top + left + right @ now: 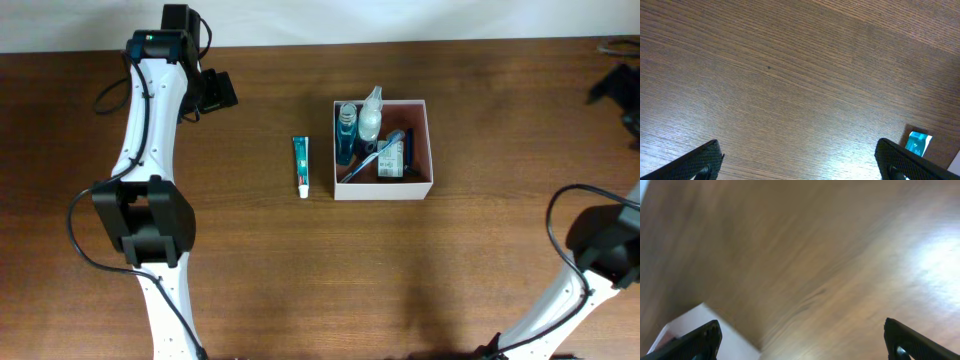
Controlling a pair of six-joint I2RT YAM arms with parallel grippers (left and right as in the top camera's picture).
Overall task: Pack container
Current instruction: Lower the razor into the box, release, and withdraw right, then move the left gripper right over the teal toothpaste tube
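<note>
Overhead view. The left arm's dark elbow housing [146, 222] is nearest the lens, at 8 o'clock from the frame's centre. Its white link runs up to the left gripper [212, 92] at 10 o'clock. The right gripper [618, 88] is a dark shape at the frame's edge, toward 2 o'clock.

The container [383, 190] is a square, open-topped box with thin white walls and a reddish-brown inside. It stands flat on the wooden table [300, 280], just off centre toward 2 o'clock and well apart from both grippers. Inside it:
- a blue bottle [346, 138] and a pale spray bottle [371, 112], both against the 11 o'clock corner
- a blue-handled item [372, 160], lying slantwise
- a printed packet [393, 162], toward 5 o'clock

A green-and-white tube [301, 165] lies on the table at 9 o'clock from the container, near it but not touching, with its white cap pointing to 6 o'clock.

Left wrist view. The left gripper [800, 167] has its black fingers [700, 161] spread wide over bare wood, with nothing between them. The end of the tube [917, 142] shows at 4 o'clock.

Right wrist view (blurred). The right gripper [800, 345] also has its jaws wide apart and holds nothing. A pale corner [695, 325] shows at 8 o'clock, but what it belongs to cannot be told.
</note>
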